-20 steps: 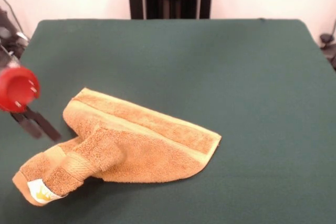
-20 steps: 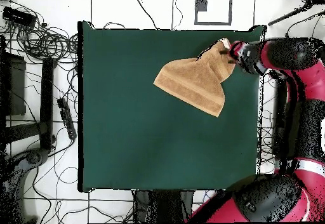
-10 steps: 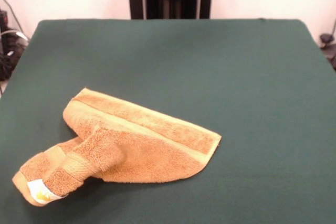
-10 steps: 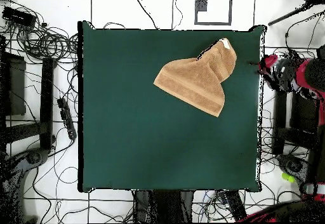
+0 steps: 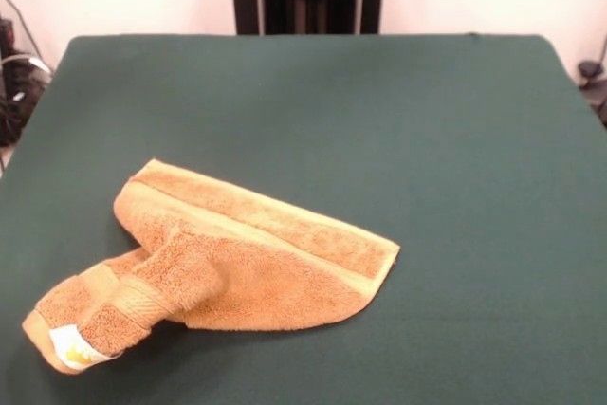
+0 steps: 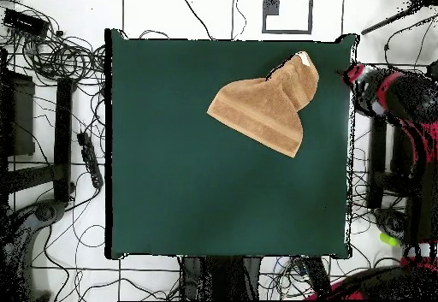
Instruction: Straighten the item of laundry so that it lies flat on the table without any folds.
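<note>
The item of laundry (image 5: 256, 253) is an orange-tan towel lying on the green table (image 5: 398, 120), toward the left front. It is folded over itself. One end is bunched into a roll with a white tag (image 5: 74, 348) at its tip, and a paler stripe runs along its far edge. From overhead the item of laundry (image 6: 265, 106) lies near the table's (image 6: 188, 170) upper right corner, tag (image 6: 301, 56) pointing to the edge. My gripper (image 6: 358, 79) hangs just off the table's right edge, apart from the towel. The front view does not show it.
Tangled cables (image 6: 51, 55) and black stands (image 6: 60, 136) cover the floor left of the table in the overhead view. The red and black arm (image 6: 411, 102) fills the strip to the right of the table.
A second ago my gripper was at the towel's bunched, tagged end. It has drawn back off the table's edge and left the front view. The towel has not moved.
</note>
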